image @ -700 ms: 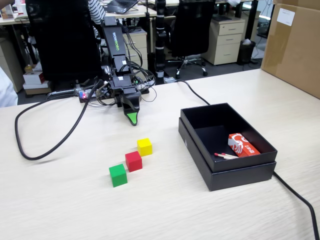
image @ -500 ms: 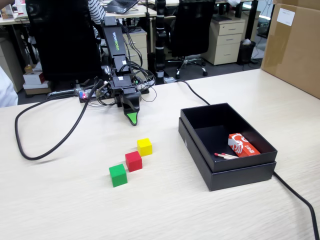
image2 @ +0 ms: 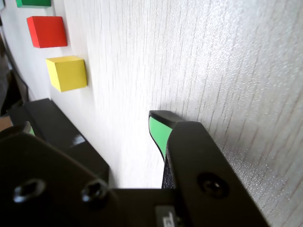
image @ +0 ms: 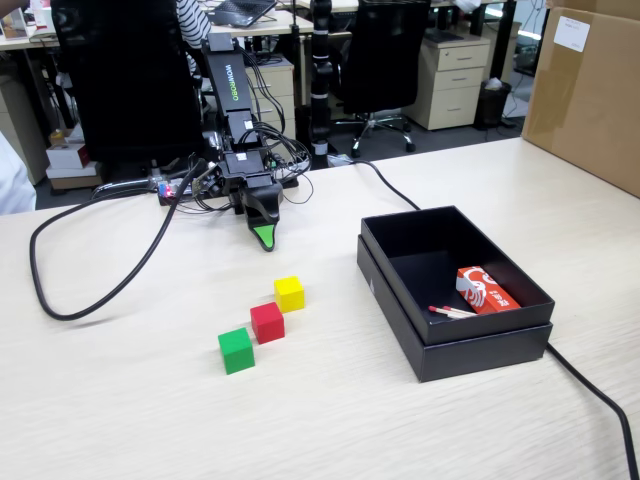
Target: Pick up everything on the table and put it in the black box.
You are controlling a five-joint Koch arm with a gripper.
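Three cubes lie loose on the pale wood-grain bench [image: 120,400] in a short diagonal row: green cube [image: 236,350] nearest the camera in the fixed view, red cube [image: 267,322] just behind it, yellow cube [image: 289,293] furthest back, neighbours close together or touching at the corners. Black box [image: 470,345] sits to their right in that view, well apart, seated in its lid; inside, a red-and-white packet [image: 486,290] and a thin stick [image: 450,312] beside it. Hand [image: 264,238] points down at the bench behind the yellow cube, apart from it, holding nothing. Only one green-faced tip shows clearly in the wrist view [image2: 161,130]; cannot tell whether the hand is released or clenched. Black cable [image: 130,275] loops across the bench to the left.
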